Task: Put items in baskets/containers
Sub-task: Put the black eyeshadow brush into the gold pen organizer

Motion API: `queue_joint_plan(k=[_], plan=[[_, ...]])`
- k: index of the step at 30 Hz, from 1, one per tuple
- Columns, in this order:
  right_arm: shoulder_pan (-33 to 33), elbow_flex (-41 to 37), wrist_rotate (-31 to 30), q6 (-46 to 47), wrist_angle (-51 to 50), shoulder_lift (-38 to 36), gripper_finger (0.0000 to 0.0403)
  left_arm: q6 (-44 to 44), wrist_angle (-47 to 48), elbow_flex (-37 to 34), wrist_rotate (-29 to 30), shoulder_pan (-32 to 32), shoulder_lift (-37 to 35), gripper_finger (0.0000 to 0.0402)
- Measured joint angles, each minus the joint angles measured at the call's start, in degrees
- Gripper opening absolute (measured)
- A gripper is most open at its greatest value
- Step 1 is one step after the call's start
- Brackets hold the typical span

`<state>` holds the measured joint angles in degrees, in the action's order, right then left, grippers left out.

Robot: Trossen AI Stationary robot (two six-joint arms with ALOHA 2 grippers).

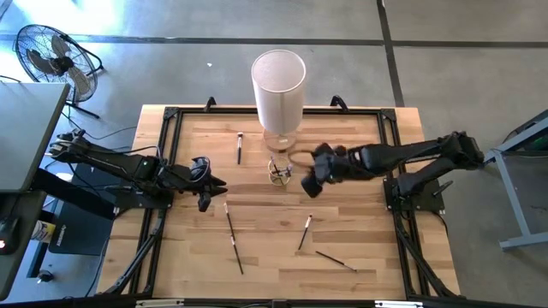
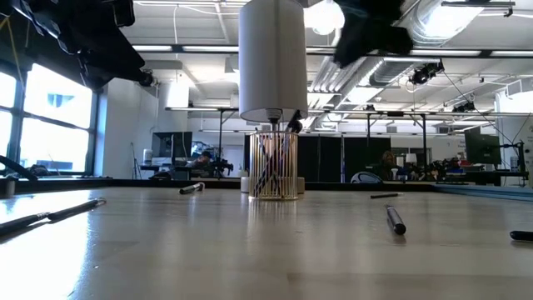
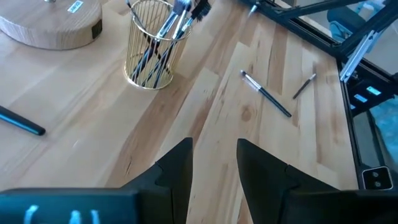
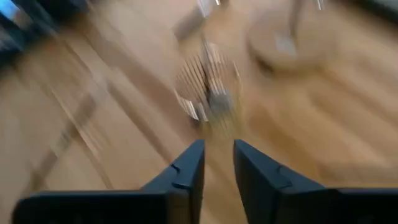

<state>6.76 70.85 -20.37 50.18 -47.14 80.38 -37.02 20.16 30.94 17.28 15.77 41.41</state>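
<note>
A small golden, ribbed cup [image 1: 279, 172] stands near the table's middle, in front of the tall white cylinder [image 1: 278, 85]. It holds several brushes upright, as the low view [image 2: 273, 165] and the left wrist view [image 3: 152, 53] show. Loose brushes lie on the wood: one left of the cup [image 1: 240, 147], one long dark one [image 1: 233, 231], one with a pale end [image 1: 305, 231] and one near the front [image 1: 336, 258]. My right gripper [image 1: 311, 183] hovers just right of the cup, open by a narrow gap [image 4: 219, 152], empty. My left gripper [image 1: 211, 183] is open [image 3: 214, 155] and empty, left of the cup.
The cylinder stands on a round wooden base [image 3: 53, 25] right behind the cup. A black metal frame [image 1: 171, 115] runs around the tabletop. A floor fan [image 1: 53, 58] stands beyond the far left corner. Bare wood lies between the loose brushes at the near side.
</note>
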Motion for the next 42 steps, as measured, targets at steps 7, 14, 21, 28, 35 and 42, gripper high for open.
queue_joint_plan(k=[7,14,21,28,35,42], plan=[[7.2,-6.3,4.4,12.1,-10.1,-0.3,0.0010,-3.9,-1.9,0.0,0.1,0.0,3.1,0.0122],[8.2,-23.0,9.7,12.3,2.4,-5.7,0.0005,-13.4,-8.2,0.4,0.2,0.0,12.6,0.0122],[0.4,-38.5,11.9,3.4,12.9,-19.5,0.0001,-21.5,-6.6,9.9,0.3,0.0,26.2,0.0122],[-13.6,-45.3,19.4,-12.6,15.4,-29.1,0.0001,-35.9,22.2,27.2,1.1,-2.2,37.6,0.0122],[-22.4,-45.5,27.1,-28.0,20.2,-27.7,0.0001,-50.3,34.5,27.6,-7.5,-5.9,40.3,0.0122],[-24.1,-45.5,30.1,-31.2,22.7,-26.3,0.0000,-59.0,24.0,18.9,-12.3,-6.1,40.3,0.0122]])
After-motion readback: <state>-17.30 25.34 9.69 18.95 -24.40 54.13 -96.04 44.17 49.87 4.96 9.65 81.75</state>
